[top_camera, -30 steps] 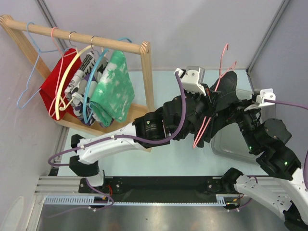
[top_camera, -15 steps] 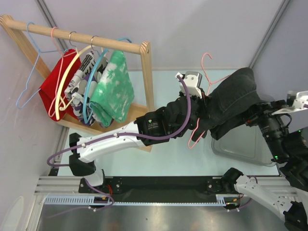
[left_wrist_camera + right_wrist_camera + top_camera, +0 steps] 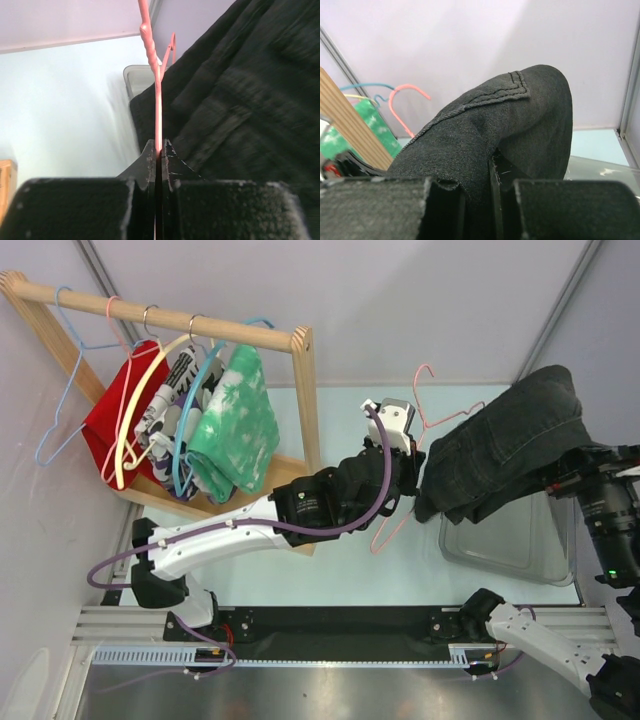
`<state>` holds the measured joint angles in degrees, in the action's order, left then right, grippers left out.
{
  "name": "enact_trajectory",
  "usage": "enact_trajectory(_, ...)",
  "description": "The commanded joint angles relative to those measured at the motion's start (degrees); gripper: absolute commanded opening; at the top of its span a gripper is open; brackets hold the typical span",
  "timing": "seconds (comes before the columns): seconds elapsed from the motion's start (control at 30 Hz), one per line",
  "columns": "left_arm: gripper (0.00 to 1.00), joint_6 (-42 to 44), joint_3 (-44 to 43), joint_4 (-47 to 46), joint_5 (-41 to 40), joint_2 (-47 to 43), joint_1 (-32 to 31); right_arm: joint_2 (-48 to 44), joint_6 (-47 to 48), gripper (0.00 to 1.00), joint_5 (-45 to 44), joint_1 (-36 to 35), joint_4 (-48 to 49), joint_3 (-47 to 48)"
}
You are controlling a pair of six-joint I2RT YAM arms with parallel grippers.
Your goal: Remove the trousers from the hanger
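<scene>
From above, my left pincer (image 3: 405, 462) gripped the pink hanger (image 3: 424, 392) in the middle, while my right pincer (image 3: 572, 468) held the dark trousers (image 3: 505, 440) up at the right, over a clear bin (image 3: 510, 545). My left wrist showed the jaws clamped on the hanger wire, trousers just right of it. My right wrist showed the jaws pinching 1 trouser fold.
</scene>
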<state>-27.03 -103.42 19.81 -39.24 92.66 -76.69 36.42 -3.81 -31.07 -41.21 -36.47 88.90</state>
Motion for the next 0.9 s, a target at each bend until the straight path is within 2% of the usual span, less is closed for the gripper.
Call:
enact_trajectory(0.0, 0.0, 3.1, 1.2, 0.7, -0.7, -3.3, 0.6, 1.5, -0.1, 0.0, 0.0, 0.3, 5.5, 7.9)
enact_trajectory(0.2, 0.0, 3.9, 2.5, 0.5, -0.5, -4.6, 0.7, 2.1, 0.7, 0.0, -2.3, 0.4, 3.4, 9.4)
enact_trajectory(0.3, 0.0, 3.8, 3.5, 0.8, 2.8, -6.3, 0.7, 2.9, 1.8, 0.0, -5.9, 0.4, 1.0, 8.3)
enact_trajectory(0.57, 0.0, 3.8, 3.7, 6.1, 9.6, -11.1, 0.7, 1.6, 0.1, 0.0, -23.7, -2.0, -2.5, -1.0)
enact_trajectory(0.7, 0.0, 4.3, 5.6, 8.8, 11.7, -16.1, 0.6, 3.3, -1.8, 0.0, -37.3, -2.8, -8.3, -3.5)
enact_trajectory(0.87, 0.0, 6.4, 8.9, 9.1, 18.7, -22.9, 0.6, 2.5, -1.2, 0.0, -48.5, -2.8, -10.6, -6.5)
